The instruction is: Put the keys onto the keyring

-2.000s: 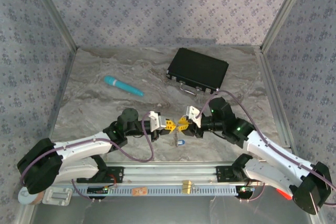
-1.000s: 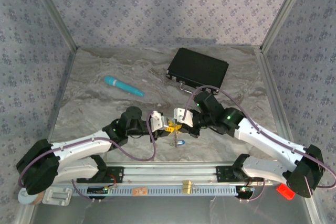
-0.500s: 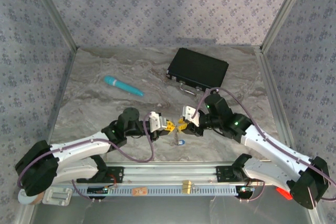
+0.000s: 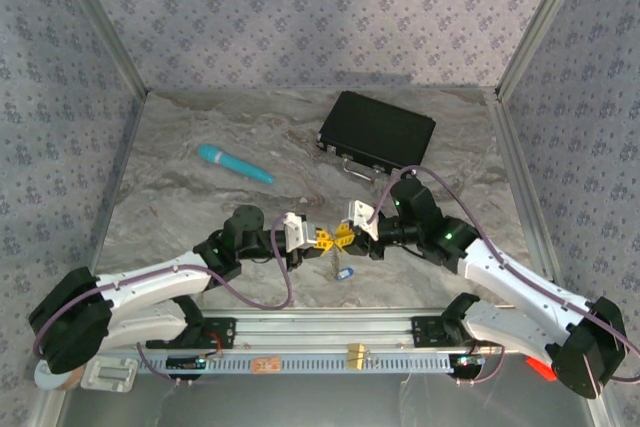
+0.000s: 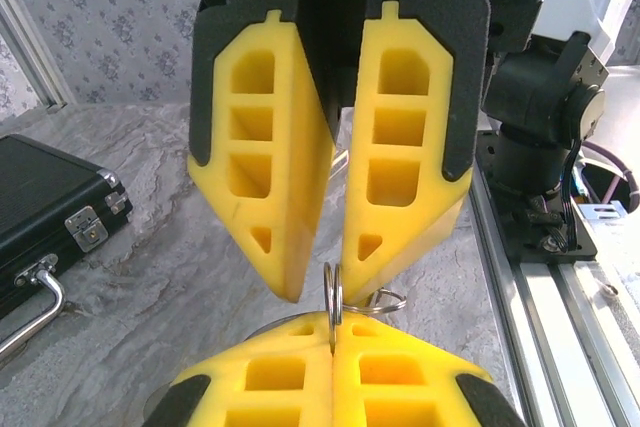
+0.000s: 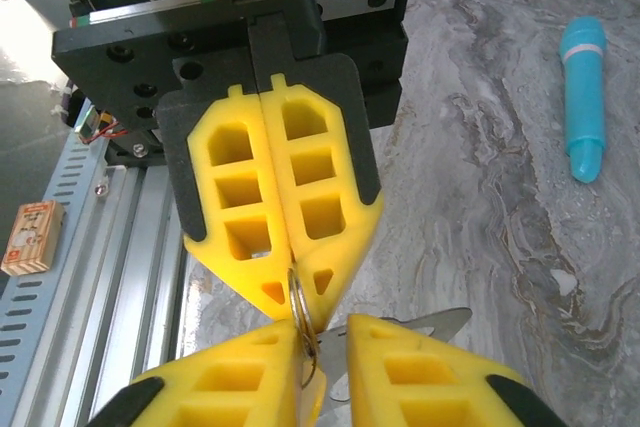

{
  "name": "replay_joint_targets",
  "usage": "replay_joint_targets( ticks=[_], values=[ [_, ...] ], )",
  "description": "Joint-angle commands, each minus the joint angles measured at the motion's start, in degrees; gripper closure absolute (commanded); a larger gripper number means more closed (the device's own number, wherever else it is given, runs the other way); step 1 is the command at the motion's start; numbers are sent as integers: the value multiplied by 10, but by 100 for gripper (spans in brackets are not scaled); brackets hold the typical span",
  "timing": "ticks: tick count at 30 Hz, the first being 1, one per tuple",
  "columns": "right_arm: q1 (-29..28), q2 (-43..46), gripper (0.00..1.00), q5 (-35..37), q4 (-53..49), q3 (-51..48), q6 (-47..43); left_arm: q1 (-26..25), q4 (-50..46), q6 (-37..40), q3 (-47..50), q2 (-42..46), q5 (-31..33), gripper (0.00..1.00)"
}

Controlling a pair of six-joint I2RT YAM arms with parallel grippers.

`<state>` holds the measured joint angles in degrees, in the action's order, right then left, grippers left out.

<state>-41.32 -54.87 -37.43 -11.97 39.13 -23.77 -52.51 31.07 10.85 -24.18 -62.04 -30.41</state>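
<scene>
Left gripper point(image 5: 333, 325) and right gripper point(image 6: 310, 335), both yellow-fingered, meet tip to tip low over a grey marbled tabletop point(image 4: 200, 217) walled by blue-grey patterned panels point(image 4: 300, 17).
The left gripper is clenched on the thin silvery metal keyring point(image 5: 334, 290), which stands upright from its tips. The right gripper's jaws sit a sliver apart around that ring, and I cannot tell whether they grip it. 1 small blue-headed key point(image 4: 345, 272) hangs just below them. A teal pen point(image 4: 235, 164) and a black hard case point(image 4: 378, 132) rest farther back.

Left tool point(image 4: 320, 240) against right tool point(image 4: 346, 237)
</scene>
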Motion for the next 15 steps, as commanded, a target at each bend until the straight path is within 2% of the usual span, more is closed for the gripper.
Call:
replay_joint_targets(
  ticks=[1,5,7,9,15],
  values=[
    [4,-8,85,-21,14,1,7,-1,39,-9,-2,-2,-21,100],
    [3,-12,95,-24,6,7,2,-1,38,-10,-3,2,-16,99],
    [4,-10,100,-21,-10,14,-6,-1,31,-13,-2,5,-7,87],
    [4,-10,100,-10,-40,26,-19,-2,14,-17,-1,12,5,77],
    [-19,-26,100,63,-157,82,-80,-2,-17,-17,2,21,14,76]
  ],
)
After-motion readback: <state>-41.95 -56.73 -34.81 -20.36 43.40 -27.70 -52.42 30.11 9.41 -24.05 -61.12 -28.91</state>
